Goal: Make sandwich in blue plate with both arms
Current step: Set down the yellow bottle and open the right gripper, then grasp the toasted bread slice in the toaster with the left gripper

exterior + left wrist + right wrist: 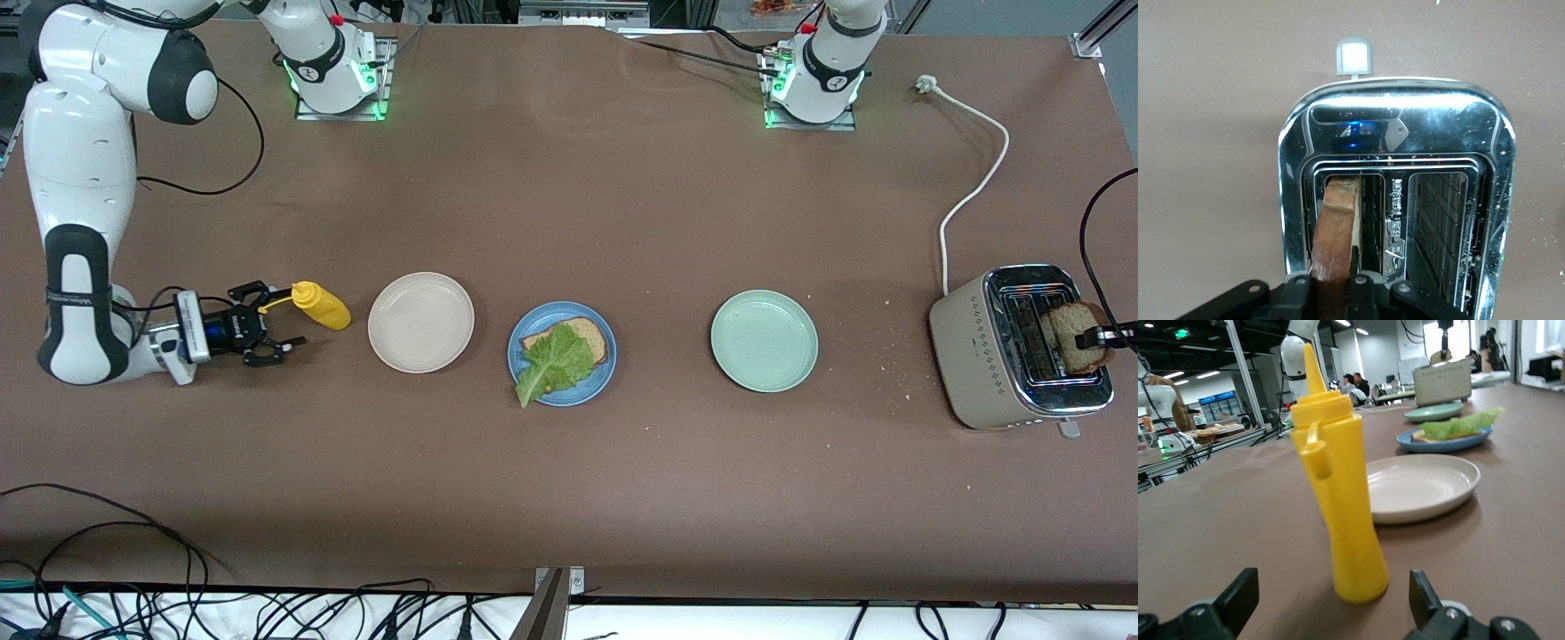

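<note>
The blue plate (524,373) sits near the middle of the table (569,498), between a beige plate (420,322) toward the right arm's end and a pale green plate (764,340) toward the left arm's end. On it lies one bread slice (589,334) with a ruffled lettuce leaf (553,362) laid over it, the leaf's tip hanging past the plate's rim on the side nearer the front camera. The second bread slice (1071,336) stands in a slot of the toaster (978,356) at the left arm's end, and the left gripper (1095,337) is clamped on its upper edge; in the left wrist view the fingers (1357,293) pinch the slice's crust (1335,247). The right gripper (284,324) is moving low at the right arm's end with its jaws spread wide, the upright yellow squeeze bottle (322,305) standing just beyond their tips, untouched. No writing is readable on the bottle or toaster.
</note>
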### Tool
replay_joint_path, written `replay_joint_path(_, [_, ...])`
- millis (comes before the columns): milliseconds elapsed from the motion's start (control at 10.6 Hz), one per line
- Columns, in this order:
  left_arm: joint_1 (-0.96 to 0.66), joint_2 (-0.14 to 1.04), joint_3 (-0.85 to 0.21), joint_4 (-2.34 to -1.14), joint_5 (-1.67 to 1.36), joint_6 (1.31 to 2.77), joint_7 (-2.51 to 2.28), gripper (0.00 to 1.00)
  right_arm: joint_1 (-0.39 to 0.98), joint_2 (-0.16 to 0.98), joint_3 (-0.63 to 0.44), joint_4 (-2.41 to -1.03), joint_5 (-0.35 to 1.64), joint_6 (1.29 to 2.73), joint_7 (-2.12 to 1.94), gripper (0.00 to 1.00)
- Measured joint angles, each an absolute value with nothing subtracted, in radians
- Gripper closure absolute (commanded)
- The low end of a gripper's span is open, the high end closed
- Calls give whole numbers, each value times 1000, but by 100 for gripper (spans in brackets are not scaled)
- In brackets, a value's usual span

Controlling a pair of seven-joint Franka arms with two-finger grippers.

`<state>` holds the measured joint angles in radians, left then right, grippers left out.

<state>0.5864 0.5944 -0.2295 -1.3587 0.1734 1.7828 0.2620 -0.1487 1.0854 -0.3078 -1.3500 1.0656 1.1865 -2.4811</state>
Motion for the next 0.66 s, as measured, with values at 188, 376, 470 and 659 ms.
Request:
replay_joint_path(188, [586,576,-248,-1353,174,1782,264,100,-155,1078,-364,-1346,1066,1182,-2416,0])
replay_joint_path(376, [585,548,-274,-1352,174,1767,264,100,-158,1069,-407,-1328,1066,1162,-2325,0])
replay_joint_path(470, [584,529,-283,-1352,174,1753,264,100,-159,1062,-431,-1316,1066,1133,-2269,0])
replay_joint_path(659, [584,480,-306,-1351,174,1708,264,100,-159,1050,-493,-1292,1066,1091,-2150,0])
